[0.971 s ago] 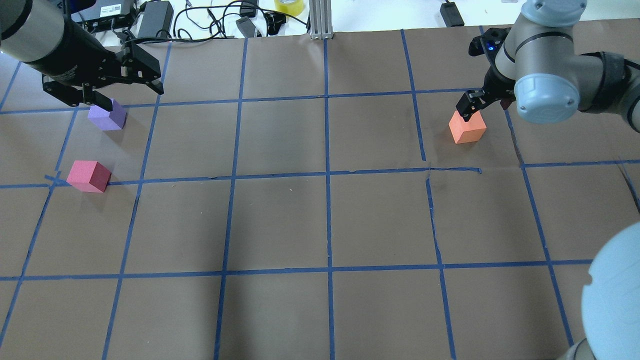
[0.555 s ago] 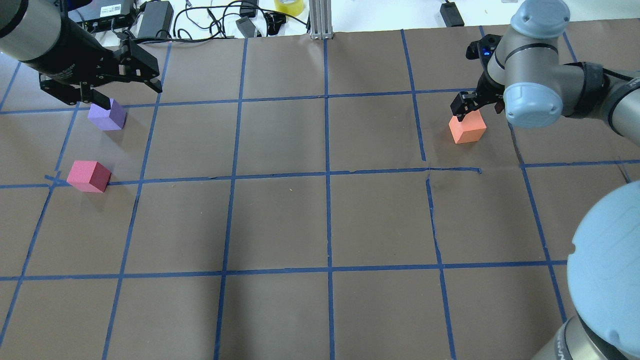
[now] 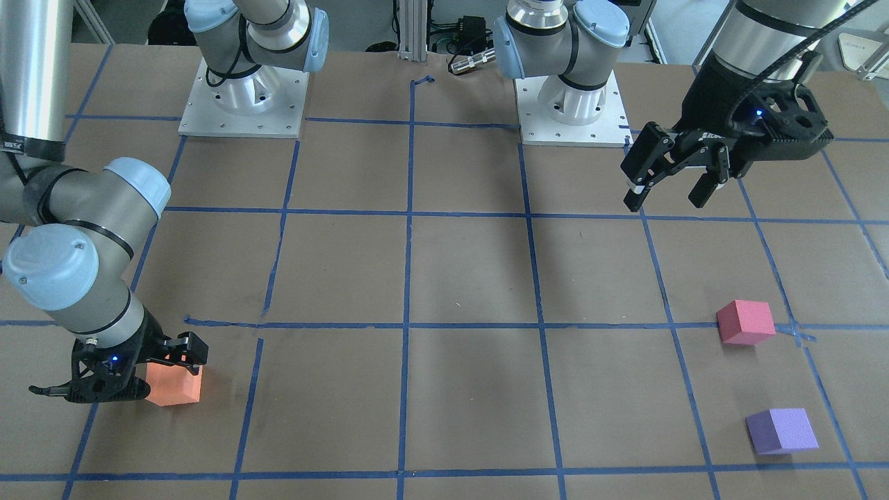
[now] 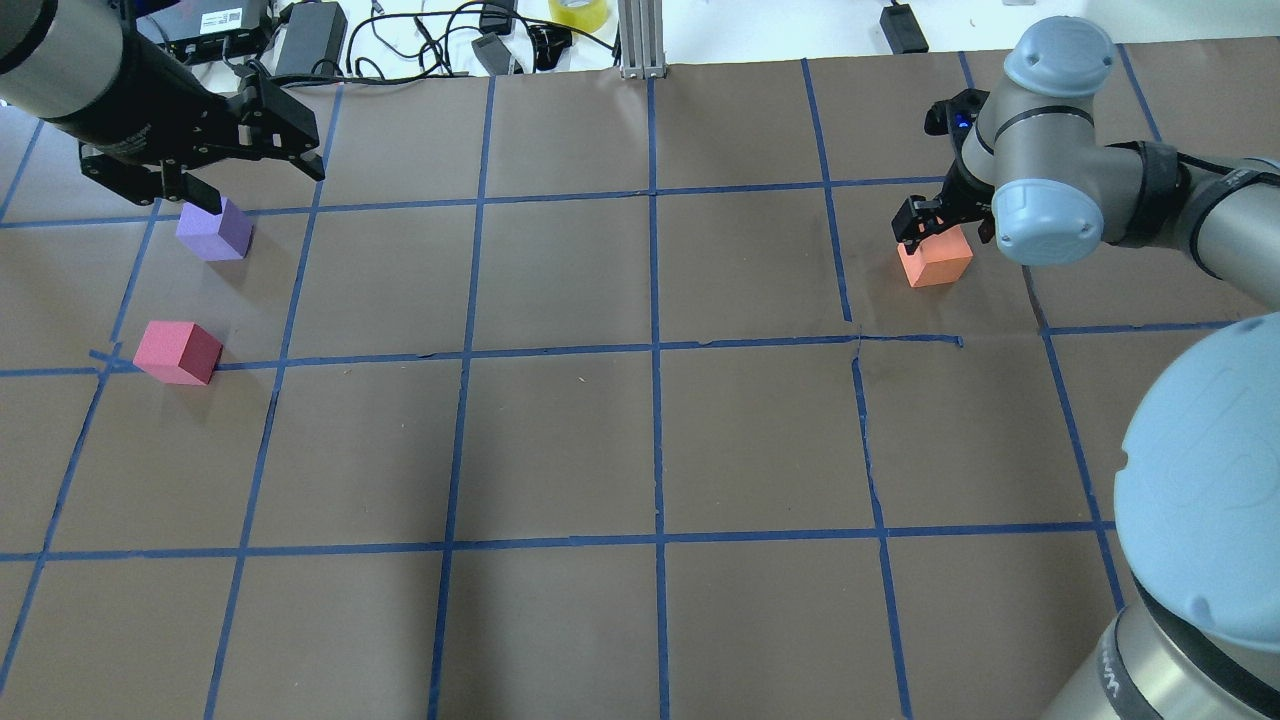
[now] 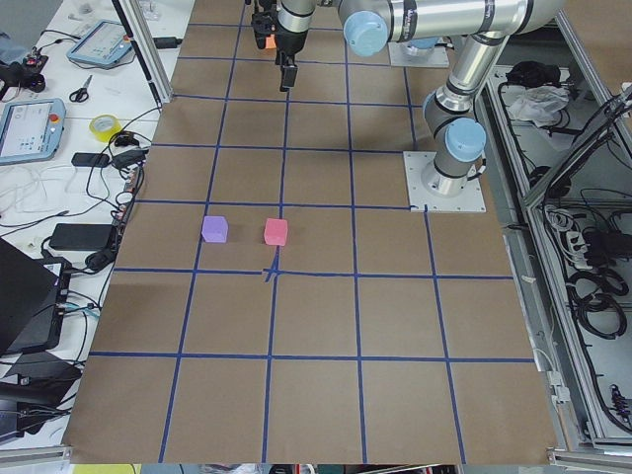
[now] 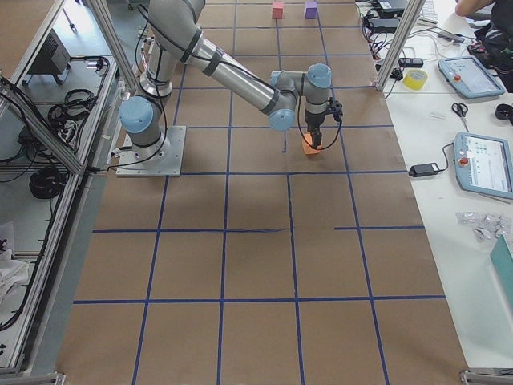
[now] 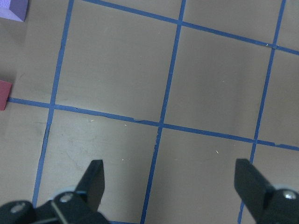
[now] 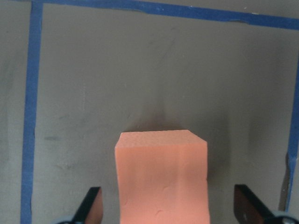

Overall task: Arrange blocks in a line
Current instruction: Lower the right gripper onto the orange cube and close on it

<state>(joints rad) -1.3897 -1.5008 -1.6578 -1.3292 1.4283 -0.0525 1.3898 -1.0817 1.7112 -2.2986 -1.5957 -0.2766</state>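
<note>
The orange block point(image 4: 940, 265) sits on the table at the right, between the open fingers of my right gripper point(image 4: 940, 232), which is low over it; the right wrist view shows the block point(image 8: 161, 172) centred with a gap to each finger point(image 8: 93, 205). The purple block point(image 4: 215, 232) and the pinkish-red block point(image 4: 178, 352) rest at the far left, about a block's width apart. My left gripper point(image 4: 250, 180) is open and empty, raised behind and to the right of the purple block. The front view shows the right gripper point(image 3: 149, 378), the orange block point(image 3: 177, 389) and the left gripper point(image 3: 667, 198).
The brown table point(image 4: 650, 450) carries a blue tape grid. Cables, power bricks and a yellow tape roll point(image 4: 578, 12) lie past the far edge. The arm bases point(image 3: 243, 97) stand at the robot's side. My right arm's elbow point(image 4: 1200, 480) looms over the near right.
My right gripper has shifted a little left and settled lower around the orange block. My left gripper has stayed in place near the purple block. No block has moved.
</note>
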